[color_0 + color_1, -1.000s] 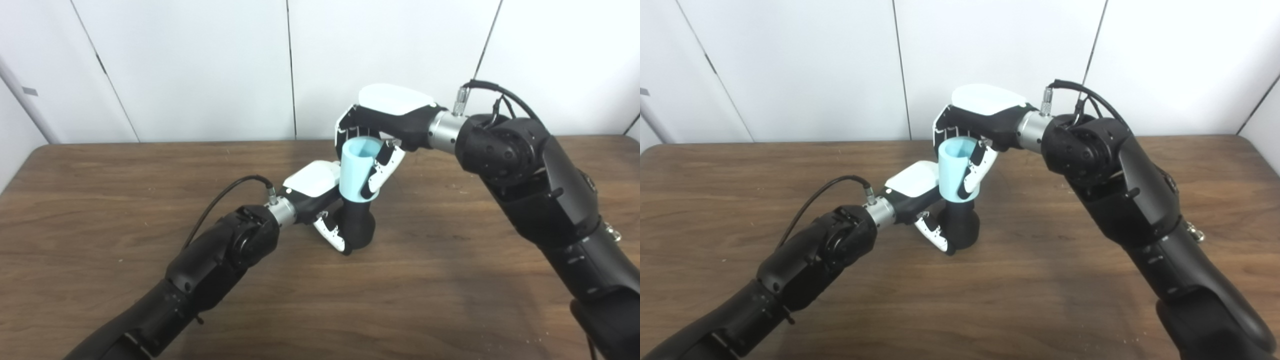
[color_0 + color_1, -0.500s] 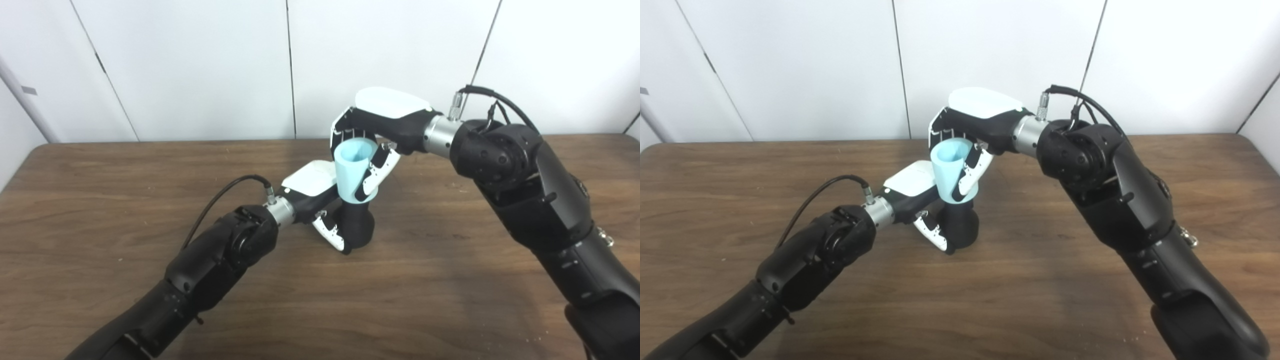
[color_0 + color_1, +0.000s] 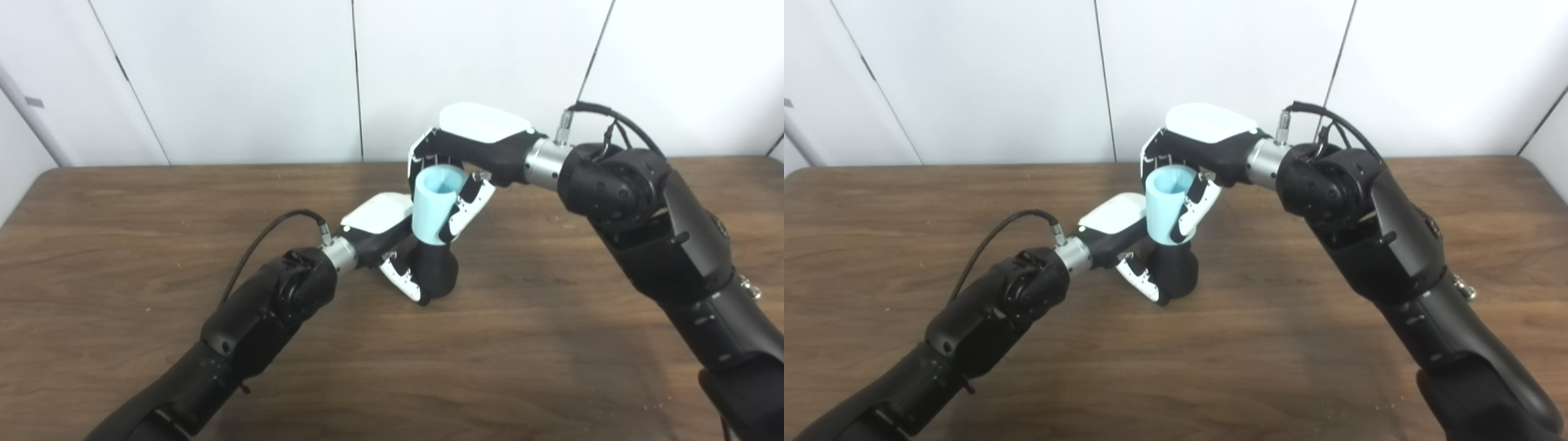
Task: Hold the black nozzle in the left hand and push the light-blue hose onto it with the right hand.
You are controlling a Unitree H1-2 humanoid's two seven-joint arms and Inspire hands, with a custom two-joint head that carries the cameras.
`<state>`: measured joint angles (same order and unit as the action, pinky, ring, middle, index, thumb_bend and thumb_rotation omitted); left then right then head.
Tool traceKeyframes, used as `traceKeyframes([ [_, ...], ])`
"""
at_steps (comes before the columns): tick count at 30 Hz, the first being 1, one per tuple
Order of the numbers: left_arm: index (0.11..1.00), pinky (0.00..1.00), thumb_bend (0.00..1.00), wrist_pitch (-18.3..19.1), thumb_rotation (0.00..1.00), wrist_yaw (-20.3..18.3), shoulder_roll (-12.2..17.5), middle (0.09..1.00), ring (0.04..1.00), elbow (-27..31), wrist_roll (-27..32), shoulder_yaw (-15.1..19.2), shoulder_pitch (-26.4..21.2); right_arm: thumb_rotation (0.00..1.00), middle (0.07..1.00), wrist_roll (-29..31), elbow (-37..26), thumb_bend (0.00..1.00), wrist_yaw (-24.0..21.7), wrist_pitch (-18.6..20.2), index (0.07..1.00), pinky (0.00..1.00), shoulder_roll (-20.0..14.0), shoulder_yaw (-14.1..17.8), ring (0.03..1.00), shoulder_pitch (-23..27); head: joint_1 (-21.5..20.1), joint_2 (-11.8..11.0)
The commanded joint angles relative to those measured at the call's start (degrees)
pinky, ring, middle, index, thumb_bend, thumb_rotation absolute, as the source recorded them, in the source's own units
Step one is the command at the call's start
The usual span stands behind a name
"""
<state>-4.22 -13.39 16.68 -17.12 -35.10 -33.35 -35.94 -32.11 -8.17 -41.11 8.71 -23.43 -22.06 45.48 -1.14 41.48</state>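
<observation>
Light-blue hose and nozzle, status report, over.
Left hand shut on black nozzle, base on table. Right hand shut on light-blue hose, seated atop nozzle, slightly tilted. Nothing in the way.

**Room and furnishings**

Table [image 3: 122, 202]: dark brown wood-grain top, rounded far corners, fills the lower part of both views; pale specks scattered on the surface. Wall [image 3: 245, 73]: white flat panels directly behind the table's far edge, divided by thin dark seams, some vertical, some slanting. Small grey tab [image 3: 35, 101] on the far-left panel. Light: even, soft; faint shadows on the tabletop.
</observation>
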Motion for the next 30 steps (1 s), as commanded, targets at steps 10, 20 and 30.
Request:
traceKeyframes([
  [10,0.492,1.00,0.53,5.4,0.00,-3.2,1.7,0.475,0.592,-3.7,-0.1,3.7,3.8,0.00,0.476,0.3,-1.2,0.50,-0.5,0.9,0.494,0.38,-1.8,0.5,0.454,-0.3,-0.2,0.3],
  [20,0.490,1.00,0.53,4.7,0.00,-2.9,1.5,0.479,0.601,-4.3,0.6,4.9,3.7,0.00,0.476,-0.1,-0.6,0.50,0.2,0.1,0.497,0.38,-1.7,0.1,0.448,-1.0,-0.2,0.4],
  [30,0.491,1.00,0.53,4.7,0.00,-2.1,1.1,0.475,0.603,-4.4,1.3,5.6,3.9,0.00,0.456,-1.3,-0.1,0.50,1.0,-1.5,0.510,0.41,-1.7,-1.6,0.428,-2.0,-0.1,0.6],
])
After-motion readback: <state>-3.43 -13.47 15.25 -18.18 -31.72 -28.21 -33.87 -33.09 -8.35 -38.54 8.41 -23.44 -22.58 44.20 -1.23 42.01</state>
